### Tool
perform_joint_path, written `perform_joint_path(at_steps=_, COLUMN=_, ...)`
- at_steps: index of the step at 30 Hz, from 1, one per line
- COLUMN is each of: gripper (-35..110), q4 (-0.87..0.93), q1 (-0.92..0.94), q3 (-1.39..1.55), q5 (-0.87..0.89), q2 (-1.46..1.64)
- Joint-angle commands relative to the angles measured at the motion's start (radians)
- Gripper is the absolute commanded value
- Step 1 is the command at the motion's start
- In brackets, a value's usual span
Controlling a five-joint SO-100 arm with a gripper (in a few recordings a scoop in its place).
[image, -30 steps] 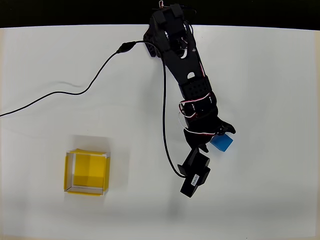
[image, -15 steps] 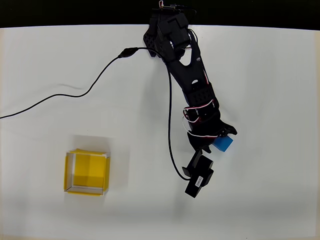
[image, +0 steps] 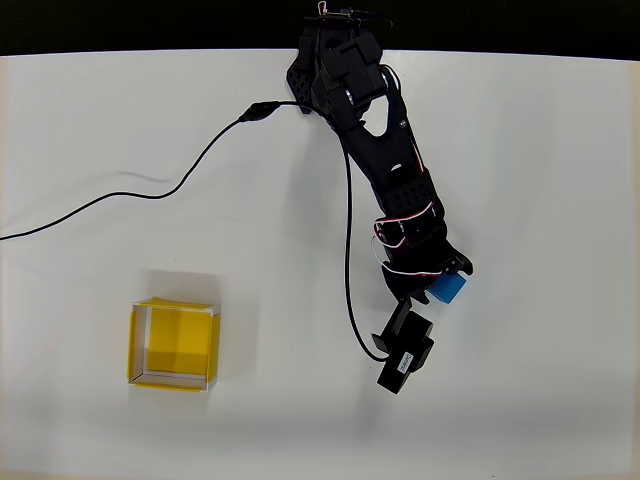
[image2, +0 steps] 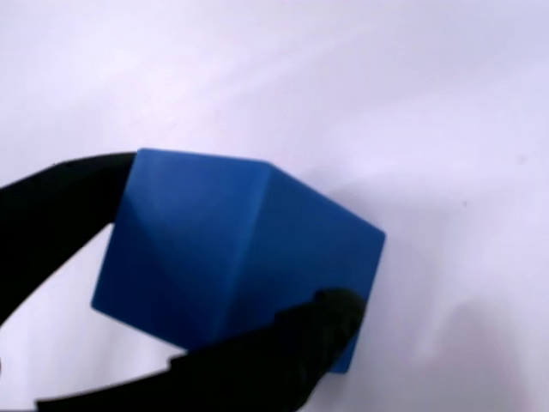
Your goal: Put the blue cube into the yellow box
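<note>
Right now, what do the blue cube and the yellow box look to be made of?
The small solid blue cube: likely smooth matte plastic or painted wood. In the wrist view its faces are plain and even, with soft shading and no grain, lying between the end effector's black fingers.
The shallow yellow box: yellow floor with thin pale walls, possibly card or thin plastic. The overhead view leaves it open.

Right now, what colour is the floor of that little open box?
Bright yellow, best seen in the overhead view: the yellow box.
</note>
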Motion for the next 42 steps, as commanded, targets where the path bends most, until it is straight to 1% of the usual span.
perform_joint_path(at_steps=1, gripper=31, q4=-0.002, q1=-0.018, q3=-0.112, q5=-0.005, q2=0.051)
perform_joint_path(at_steps=4, gripper=24, q4=0.02, q1=-0.02, q3=-0.12, q5=-0.028, q2=0.046)
perform_joint_path(at_steps=9, gripper=20, q4=0.026, q1=-0.018, q3=-0.124, q5=-0.037, q2=0.04)
perform_joint_path(at_steps=21, gripper=19, q4=0.014, q1=-0.002, q3=-0.129, q5=-0.086, q2=0.029)
perform_joint_path(at_steps=29, gripper=19, q4=-0.008, q1=0.048, q3=-0.21, q5=-0.169, q2=0.107)
perform_joint_path(at_steps=35, gripper=19, q4=-0.038, q1=0.144, q3=-0.259, q5=-0.23, q2=0.181)
perform_joint_path(at_steps=42, gripper=19, q4=-0.077, q1=0.368, q3=-0.291, q5=-0.295, q2=0.242)
